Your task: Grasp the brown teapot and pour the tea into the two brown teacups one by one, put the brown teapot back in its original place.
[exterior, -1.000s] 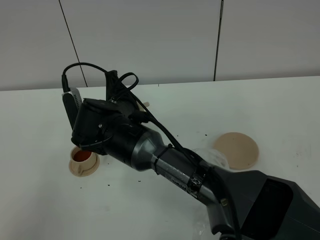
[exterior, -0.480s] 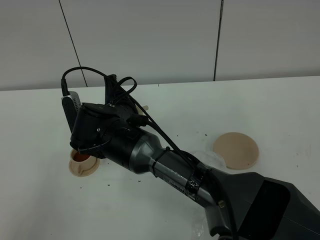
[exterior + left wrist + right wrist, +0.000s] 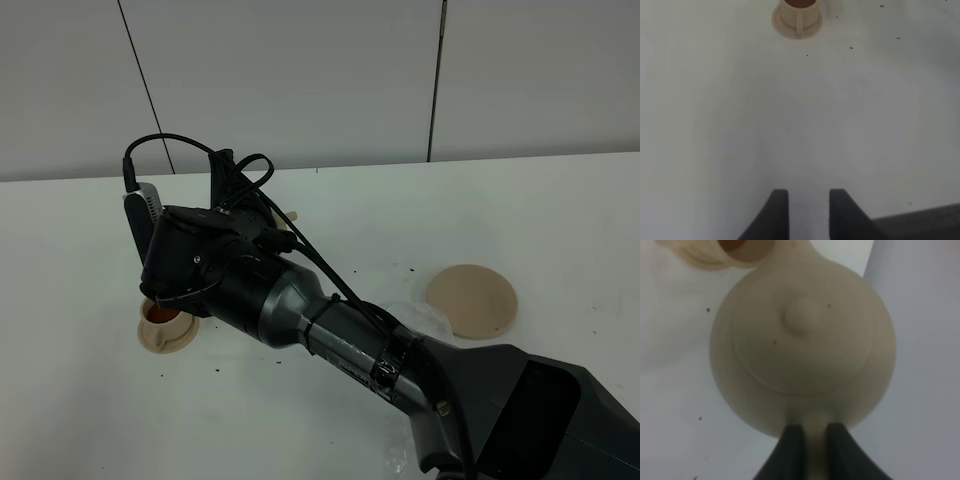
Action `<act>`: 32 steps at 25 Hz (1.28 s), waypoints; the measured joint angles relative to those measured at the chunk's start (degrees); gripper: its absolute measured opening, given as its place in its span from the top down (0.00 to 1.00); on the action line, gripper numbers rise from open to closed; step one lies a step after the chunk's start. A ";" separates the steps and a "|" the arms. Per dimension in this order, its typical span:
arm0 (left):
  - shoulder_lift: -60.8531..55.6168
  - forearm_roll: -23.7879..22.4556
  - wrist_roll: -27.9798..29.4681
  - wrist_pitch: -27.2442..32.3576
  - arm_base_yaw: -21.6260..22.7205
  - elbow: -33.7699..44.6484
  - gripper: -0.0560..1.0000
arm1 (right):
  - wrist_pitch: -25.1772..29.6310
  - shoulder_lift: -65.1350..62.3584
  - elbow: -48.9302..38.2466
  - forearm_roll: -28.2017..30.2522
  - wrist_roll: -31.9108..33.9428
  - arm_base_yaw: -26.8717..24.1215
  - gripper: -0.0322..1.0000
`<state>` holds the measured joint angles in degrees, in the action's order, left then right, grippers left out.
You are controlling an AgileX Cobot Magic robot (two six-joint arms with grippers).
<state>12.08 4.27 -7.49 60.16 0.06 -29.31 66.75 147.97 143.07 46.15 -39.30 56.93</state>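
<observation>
In the right wrist view my right gripper [image 3: 812, 442] is shut on the loop handle of the brown teapot [image 3: 802, 340]. The teapot's knobbed lid faces the camera. It hangs by a teacup [image 3: 737, 247] that holds reddish-brown tea. In the exterior high view my right arm [image 3: 250, 290] reaches across to the left and hides the teapot and gripper. A teacup with tea on its saucer [image 3: 165, 325] shows under the wrist. The round tan plate [image 3: 472, 300] lies bare at the right. My left gripper [image 3: 807, 212] is open and empty above the table, away from the teacup [image 3: 799, 15].
A small tan piece [image 3: 291, 213] peeks out behind the right arm; I cannot tell what it is. Dark specks lie scattered on the white table [image 3: 560, 220]. A grey panelled wall [image 3: 300, 80] stands behind the table.
The right wrist has shifted slightly and covers more of the teacup than one second ago. Nothing has moved in the last half second.
</observation>
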 joint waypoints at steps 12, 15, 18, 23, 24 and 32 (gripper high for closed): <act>0.00 0.00 0.00 0.00 0.00 0.00 0.69 | 0.00 0.00 0.00 0.00 0.31 0.00 0.88; 0.00 0.00 0.00 0.00 0.00 0.00 0.69 | 0.00 0.00 0.00 0.05 0.36 0.00 0.88; 0.00 0.00 0.00 0.00 0.00 0.00 0.69 | 0.00 0.00 0.00 0.06 0.36 0.00 0.88; 0.00 0.00 0.00 0.00 0.00 0.00 0.69 | 0.00 0.00 0.00 0.11 0.42 0.00 0.88; 0.00 0.00 0.00 0.00 0.00 0.00 0.69 | 0.00 0.00 0.00 0.17 0.42 0.00 0.88; 0.00 0.00 0.00 0.00 0.00 0.00 0.69 | 0.00 0.00 0.00 0.21 0.64 0.00 0.88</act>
<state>12.08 4.27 -7.49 60.16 0.06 -29.31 66.75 147.97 143.07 46.37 -38.66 56.93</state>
